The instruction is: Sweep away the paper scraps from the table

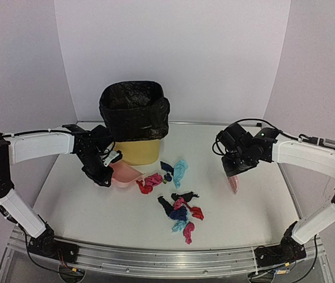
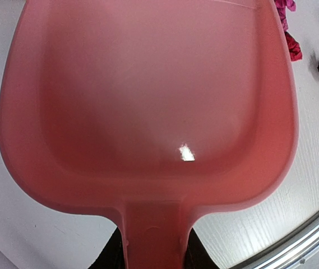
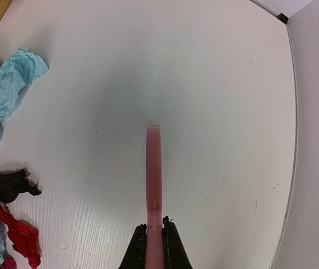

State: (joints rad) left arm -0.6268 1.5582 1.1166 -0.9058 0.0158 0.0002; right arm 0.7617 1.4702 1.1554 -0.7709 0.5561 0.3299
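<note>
The paper scraps (image 1: 178, 203) lie in two loose clusters mid-table: red, pink, navy and light blue wads near the dustpan mouth, and black, pink, red and blue ones nearer the front. My left gripper (image 1: 104, 172) is shut on the handle of the pink dustpan (image 1: 126, 173), whose empty pan (image 2: 148, 95) is held above the table (image 1: 90, 206) left of the scraps. In the left wrist view the gripper (image 2: 155, 252) clamps the handle. My right gripper (image 1: 238, 168) is shut on the pink brush (image 1: 233, 184), seen edge-on in the right wrist view (image 3: 154, 174), right of the scraps.
A yellow bin lined with a black bag (image 1: 135, 115) stands at the back behind the dustpan. An aluminium rail (image 1: 167, 259) runs along the front edge, and white walls surround the table. A light blue wad (image 3: 10, 84) and a black wad (image 3: 5, 185) lie left of the brush.
</note>
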